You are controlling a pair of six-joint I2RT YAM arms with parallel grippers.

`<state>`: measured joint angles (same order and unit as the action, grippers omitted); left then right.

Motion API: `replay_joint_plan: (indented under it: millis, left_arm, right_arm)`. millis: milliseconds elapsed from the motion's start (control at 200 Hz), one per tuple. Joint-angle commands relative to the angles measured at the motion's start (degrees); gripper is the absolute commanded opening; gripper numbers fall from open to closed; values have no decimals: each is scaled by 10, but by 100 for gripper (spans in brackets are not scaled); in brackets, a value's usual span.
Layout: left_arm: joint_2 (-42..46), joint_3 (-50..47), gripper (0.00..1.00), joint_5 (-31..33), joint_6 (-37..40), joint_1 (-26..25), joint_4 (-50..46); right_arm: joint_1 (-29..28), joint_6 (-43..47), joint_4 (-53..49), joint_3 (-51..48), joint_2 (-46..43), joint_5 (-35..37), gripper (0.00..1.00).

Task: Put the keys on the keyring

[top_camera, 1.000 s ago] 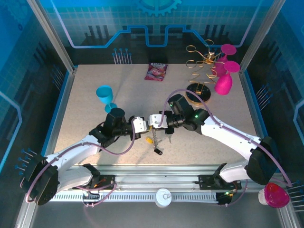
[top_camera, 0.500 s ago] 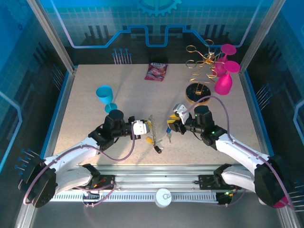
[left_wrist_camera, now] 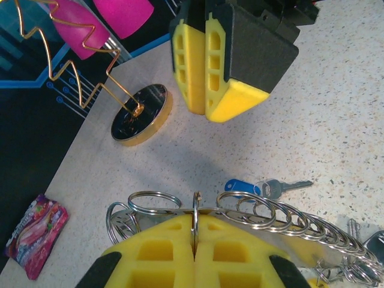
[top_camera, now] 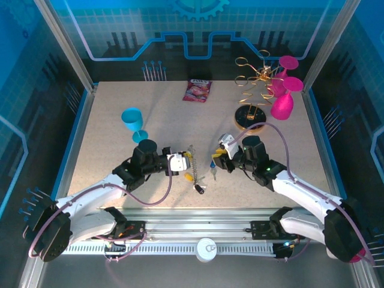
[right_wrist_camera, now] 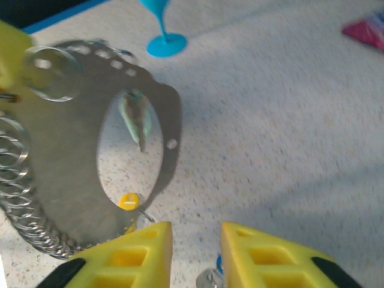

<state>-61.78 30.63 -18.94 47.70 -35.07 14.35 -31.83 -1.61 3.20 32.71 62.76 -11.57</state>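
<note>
My left gripper is shut on the keyring, a flat grey metal loop edged with a row of silver split rings. In the top view the keyring hangs from the left gripper just above the table. My right gripper stands open, facing the keyring with a gap between them. A blue-headed key lies on the table between the two grippers. A yellow key head shows through the loop's oval hole. A black-headed key lies nearer the front, below the yellow key.
A gold wire rack on a round dark base stands at the back right with pink cups beside it. A blue goblet stands behind the left arm. A pink packet lies at the back.
The right gripper has pulled back to the right, away from the left gripper and the keyring, and has opened. The left gripper still holds the keyring in the same place.
</note>
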Motion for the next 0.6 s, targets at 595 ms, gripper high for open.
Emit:
replay_joint_plan:
  millis: [595]
  left_arm:
    - [-13,78,0,40,-134,-2,-140]
  right_arm:
    - [-60,-354,-302,215,310,124,38]
